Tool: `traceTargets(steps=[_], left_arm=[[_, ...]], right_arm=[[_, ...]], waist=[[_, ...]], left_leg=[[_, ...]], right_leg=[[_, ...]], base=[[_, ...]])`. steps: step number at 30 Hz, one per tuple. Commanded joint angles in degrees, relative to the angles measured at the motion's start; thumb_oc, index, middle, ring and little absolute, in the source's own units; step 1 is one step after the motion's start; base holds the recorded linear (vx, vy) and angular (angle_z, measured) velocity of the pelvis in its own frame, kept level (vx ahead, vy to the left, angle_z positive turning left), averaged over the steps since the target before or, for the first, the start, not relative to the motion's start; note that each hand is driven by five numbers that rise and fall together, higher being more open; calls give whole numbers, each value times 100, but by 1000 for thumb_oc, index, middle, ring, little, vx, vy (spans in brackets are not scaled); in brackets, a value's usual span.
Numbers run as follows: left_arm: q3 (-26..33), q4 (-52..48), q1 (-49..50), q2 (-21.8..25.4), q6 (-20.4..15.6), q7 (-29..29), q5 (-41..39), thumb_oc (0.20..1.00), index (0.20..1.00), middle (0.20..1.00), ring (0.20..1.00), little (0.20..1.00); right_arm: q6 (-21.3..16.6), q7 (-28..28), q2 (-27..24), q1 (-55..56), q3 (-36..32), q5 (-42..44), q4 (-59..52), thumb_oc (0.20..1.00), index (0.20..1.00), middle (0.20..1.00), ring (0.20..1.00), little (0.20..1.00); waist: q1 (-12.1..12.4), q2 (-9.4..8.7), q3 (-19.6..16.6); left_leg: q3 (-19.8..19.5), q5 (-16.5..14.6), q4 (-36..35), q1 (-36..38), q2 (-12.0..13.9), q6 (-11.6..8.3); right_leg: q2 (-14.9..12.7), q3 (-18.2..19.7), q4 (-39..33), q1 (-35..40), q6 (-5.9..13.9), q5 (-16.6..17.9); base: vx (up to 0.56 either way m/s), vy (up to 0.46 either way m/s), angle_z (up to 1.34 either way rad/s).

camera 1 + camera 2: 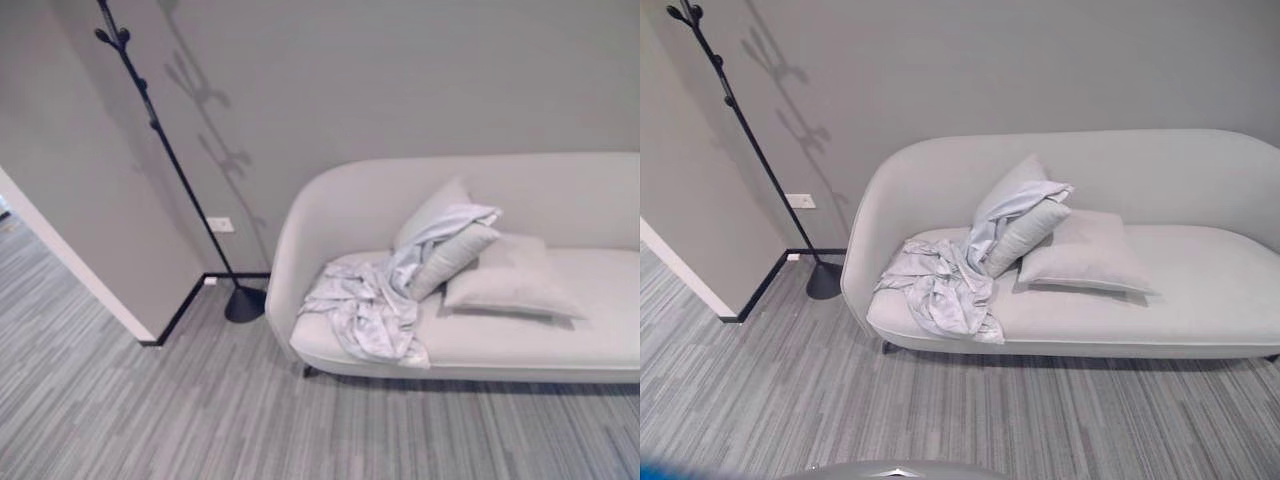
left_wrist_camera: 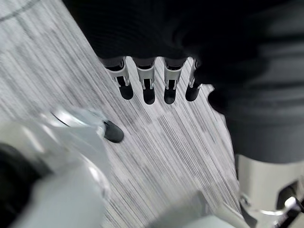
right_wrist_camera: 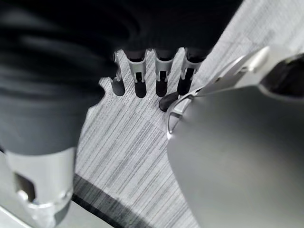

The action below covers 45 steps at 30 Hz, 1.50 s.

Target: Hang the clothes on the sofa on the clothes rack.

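Note:
A crumpled pale grey garment (image 1: 370, 300) lies on the left end of the light sofa (image 1: 560, 340), one part draped up over a cushion. The black clothes rack (image 1: 170, 160) stands to the sofa's left against the wall, its round base (image 1: 245, 303) on the floor, its pegs bare. My left hand (image 2: 148, 80) hangs over the striped grey carpet with straight fingers, holding nothing. My right hand (image 3: 140, 76) hangs the same way, fingers relaxed and empty.
Two cushions (image 1: 1080, 255) lean at the sofa's middle beside the garment. A wall corner (image 1: 90, 260) juts out left of the rack, with a socket (image 1: 220, 224) low on the wall behind it. Grey carpet (image 1: 200, 420) stretches in front of the sofa.

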Motion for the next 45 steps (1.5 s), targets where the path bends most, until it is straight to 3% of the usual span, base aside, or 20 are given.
traceTargets(steps=[1,9,18,34,41,44,45], left_arm=[[293,362,-208,19,-46,-65,-436,1000,1000,1000,1000,1000],[438,419,-202,17,-65,-33,-492,1000,1000,1000,1000,1000],[207,241,-343,-40,-177,27,-489,1000,1000,1000,1000,1000],[408,451,-325,63,-204,111,-439,1000,1000,1000,1000,1000],[220,341,-467,86,-287,241,-293,1000,1000,1000,1000,1000],[84,200,-586,67,-357,379,-258,1000,1000,1000,1000,1000],[-47,-44,-661,89,-419,417,-270,1000,1000,1000,1000,1000]], right_arm=[[-107,45,369,-717,2,-53,309,1000,1000,1000,1000,1000],[-110,-10,360,-674,-25,-116,373,1000,1000,1000,1000,1000],[-174,-65,410,-619,293,-660,346,1000,1000,1000,1000,1000],[-199,-108,342,-560,271,-993,343,1000,1000,1000,1000,1000],[-343,-256,316,-663,603,-1742,166,1000,1000,1000,1000,1000],[-444,-442,285,-783,910,-2250,-134,1000,1000,1000,1000,1000],[-555,-603,195,-902,1210,-2788,-690,1000,1000,1000,1000,1000]], waist=[[110,-286,234],[102,-289,205],[-25,-289,132],[-127,-344,170],[-96,-417,204],[-114,-424,276],[-159,-428,396]], left_leg=[[-202,719,-521,22,500,-628],[-144,694,-507,146,542,-612],[-61,561,-504,311,486,-524],[-68,227,-445,488,171,-302],[-194,6,-272,366,-96,-122],[-258,-72,-201,315,-223,-14],[-296,-195,-164,345,-388,150]], right_leg=[[-19,-75,-1100,417,287,574],[27,37,-1100,466,247,500],[-41,113,-1100,505,264,560],[-326,162,-1100,615,399,759],[-569,14,-1064,691,513,897],[-750,-14,-674,561,543,848],[-988,41,35,344,575,733]], base=[[0,0,0],[-10,-9,-3],[-6,5,-4],[8,57,-4],[21,112,4],[-23,170,9],[6,391,14]])
